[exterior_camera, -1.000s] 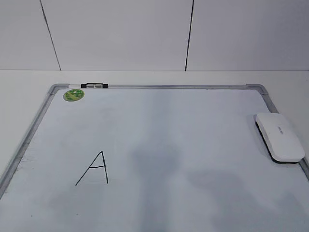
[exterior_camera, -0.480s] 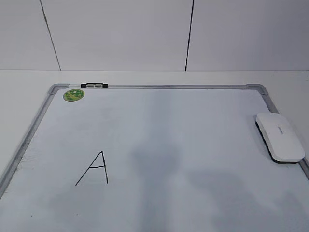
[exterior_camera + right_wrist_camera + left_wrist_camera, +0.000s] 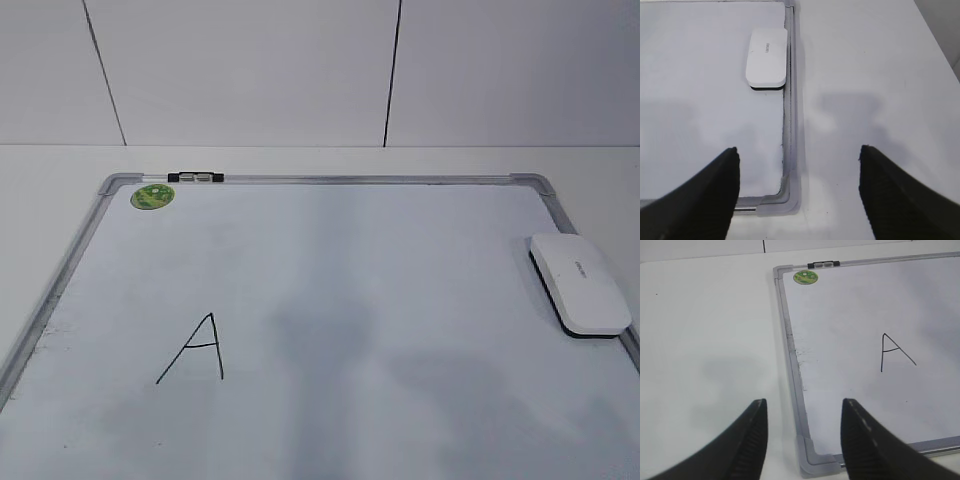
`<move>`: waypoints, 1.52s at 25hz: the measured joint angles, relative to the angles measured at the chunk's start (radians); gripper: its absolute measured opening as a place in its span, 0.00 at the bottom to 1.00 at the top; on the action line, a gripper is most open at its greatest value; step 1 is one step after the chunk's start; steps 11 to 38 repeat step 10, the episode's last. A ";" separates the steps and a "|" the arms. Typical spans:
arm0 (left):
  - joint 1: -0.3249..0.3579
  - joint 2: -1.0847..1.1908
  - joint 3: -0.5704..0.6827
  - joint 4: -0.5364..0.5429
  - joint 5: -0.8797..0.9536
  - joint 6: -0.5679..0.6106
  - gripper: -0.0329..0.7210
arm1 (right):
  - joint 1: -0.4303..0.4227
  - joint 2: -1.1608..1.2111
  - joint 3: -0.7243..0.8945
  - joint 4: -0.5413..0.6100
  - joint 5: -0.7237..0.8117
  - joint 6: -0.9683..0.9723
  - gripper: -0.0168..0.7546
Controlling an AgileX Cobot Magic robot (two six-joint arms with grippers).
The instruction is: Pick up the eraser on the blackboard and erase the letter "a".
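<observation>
Silver-framed, your blackboard (image 3: 330,300) fills the bench's middle. The eraser (image 3: 580,283) lies at its right edge, its grey print too small to read. You see a capital "A" (image 3: 195,348) front-left. Left gripper (image 3: 802,415) and right gripper (image 3: 797,167) hang spread, holding nothing.

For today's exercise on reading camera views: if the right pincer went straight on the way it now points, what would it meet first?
Probably the blackboard's frame, which runs ahead between the open fingers of the right pincer; the eraser lies just left of that line. Depth is unclear.
</observation>
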State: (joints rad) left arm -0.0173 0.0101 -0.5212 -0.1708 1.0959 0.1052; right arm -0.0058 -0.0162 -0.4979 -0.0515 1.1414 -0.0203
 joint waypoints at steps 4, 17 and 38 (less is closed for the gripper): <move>0.000 0.000 0.000 0.000 0.000 0.000 0.52 | 0.000 0.000 0.000 0.000 0.000 0.000 0.79; 0.000 0.000 0.000 0.000 0.000 0.000 0.49 | 0.000 0.000 0.000 0.000 0.000 0.000 0.79; 0.000 0.000 0.000 0.000 0.000 0.000 0.49 | 0.000 0.000 0.000 0.000 0.000 0.000 0.79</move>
